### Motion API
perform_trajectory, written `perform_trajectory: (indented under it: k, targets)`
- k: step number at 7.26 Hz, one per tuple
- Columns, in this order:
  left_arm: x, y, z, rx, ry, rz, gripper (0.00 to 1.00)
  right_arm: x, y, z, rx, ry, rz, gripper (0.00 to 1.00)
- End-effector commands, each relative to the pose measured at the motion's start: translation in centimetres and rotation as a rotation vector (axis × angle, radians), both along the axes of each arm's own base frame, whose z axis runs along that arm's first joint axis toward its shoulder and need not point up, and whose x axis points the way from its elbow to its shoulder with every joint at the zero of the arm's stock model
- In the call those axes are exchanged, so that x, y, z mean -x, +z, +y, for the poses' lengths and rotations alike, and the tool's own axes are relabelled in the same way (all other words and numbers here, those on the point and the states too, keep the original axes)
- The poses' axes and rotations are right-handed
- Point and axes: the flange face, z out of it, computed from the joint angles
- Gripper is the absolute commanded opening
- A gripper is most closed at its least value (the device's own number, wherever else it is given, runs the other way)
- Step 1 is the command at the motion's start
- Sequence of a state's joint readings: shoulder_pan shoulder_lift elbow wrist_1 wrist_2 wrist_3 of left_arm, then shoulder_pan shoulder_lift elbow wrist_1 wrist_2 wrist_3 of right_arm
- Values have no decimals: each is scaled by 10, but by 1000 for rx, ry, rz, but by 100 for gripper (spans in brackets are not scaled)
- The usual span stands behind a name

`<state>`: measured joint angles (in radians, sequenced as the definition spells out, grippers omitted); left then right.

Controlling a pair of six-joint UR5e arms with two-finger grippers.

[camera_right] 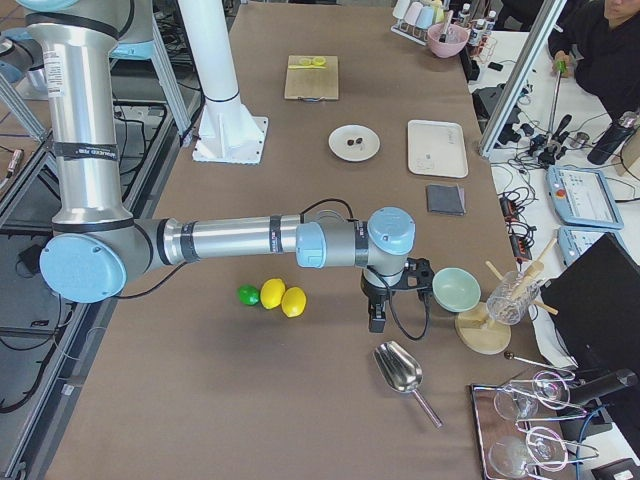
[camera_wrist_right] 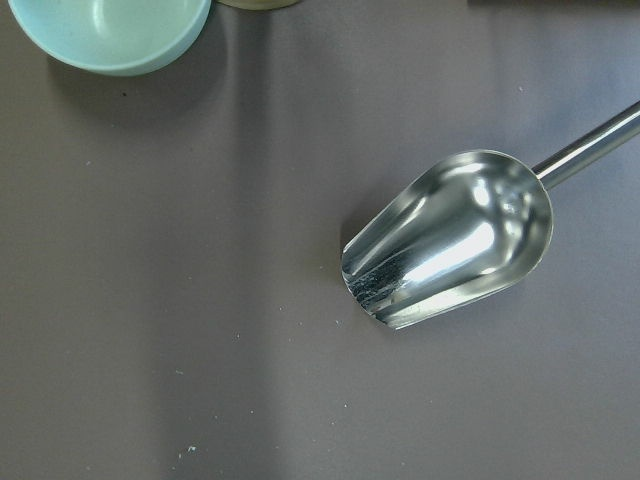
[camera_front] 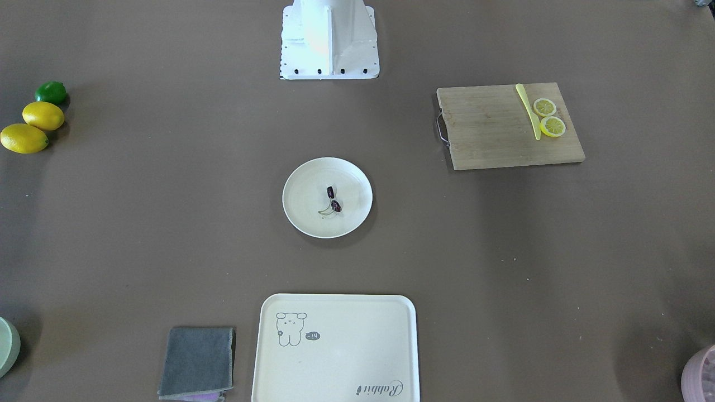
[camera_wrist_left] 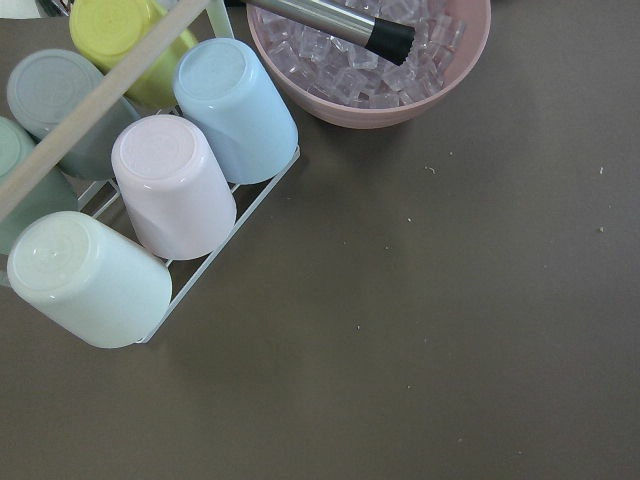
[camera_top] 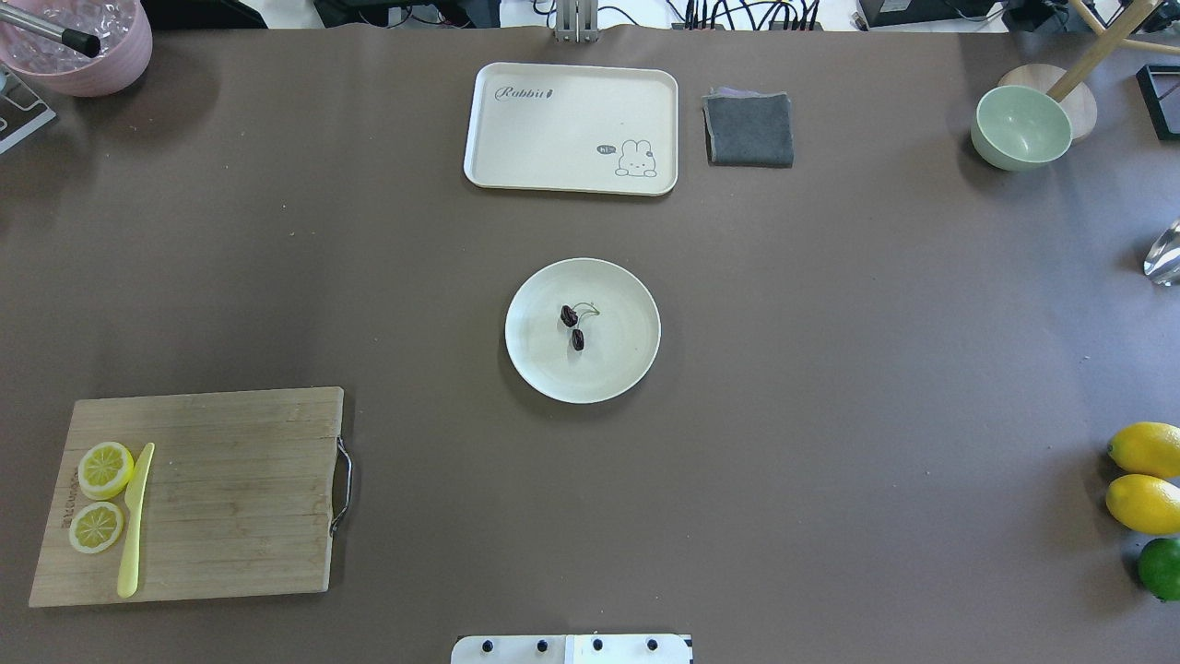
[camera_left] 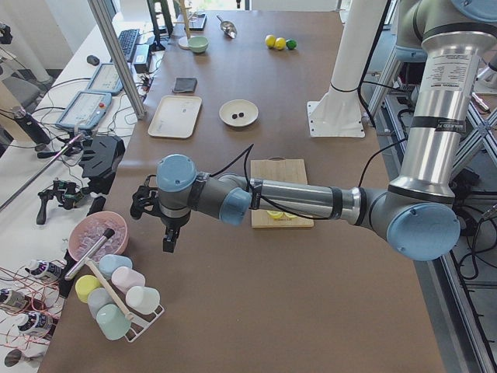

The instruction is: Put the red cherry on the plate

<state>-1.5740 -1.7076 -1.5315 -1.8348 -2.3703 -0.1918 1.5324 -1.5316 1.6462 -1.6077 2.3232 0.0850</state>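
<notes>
The red cherry (camera_front: 334, 200), a small dark pair on thin pale stems, lies inside the round cream plate (camera_front: 304, 209) at the table's middle. The overhead view shows the same cherry (camera_top: 573, 326) resting on the plate (camera_top: 619, 355). Neither gripper is near it. My left gripper (camera_left: 169, 241) hangs over the table's left end, beside the cup rack, far from the plate (camera_left: 227, 115). My right gripper (camera_right: 376, 318) hovers at the right end, above a metal scoop. Both show only in side views, so I cannot tell whether they are open or shut.
A wooden cutting board (camera_top: 230, 498) carries two lemon slices and a yellow knife. A cream tray (camera_top: 572, 101) and a grey cloth (camera_top: 749, 129) lie beyond the plate. A green bowl (camera_top: 1021, 127), lemons (camera_top: 1145, 503), a pink ice bowl (camera_wrist_left: 400, 95), a cup rack (camera_wrist_left: 170, 190) and a scoop (camera_wrist_right: 450, 240) crowd the table ends.
</notes>
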Motion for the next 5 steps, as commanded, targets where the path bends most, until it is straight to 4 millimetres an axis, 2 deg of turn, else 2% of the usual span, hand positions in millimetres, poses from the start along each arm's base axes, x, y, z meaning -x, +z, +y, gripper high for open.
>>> perform_trajectory:
  k: [1, 2, 5]
  targets:
    - [0, 1, 0, 3, 0, -2, 98, 0, -2, -1, -2, 2, -1, 100]
    - [0, 9, 0, 15, -1, -3, 98, 0, -3, -1, -4, 1, -1, 100]
    - [1, 15, 0, 22, -1, 0, 98, -2, -6, -1, -12, 5, 0, 100]
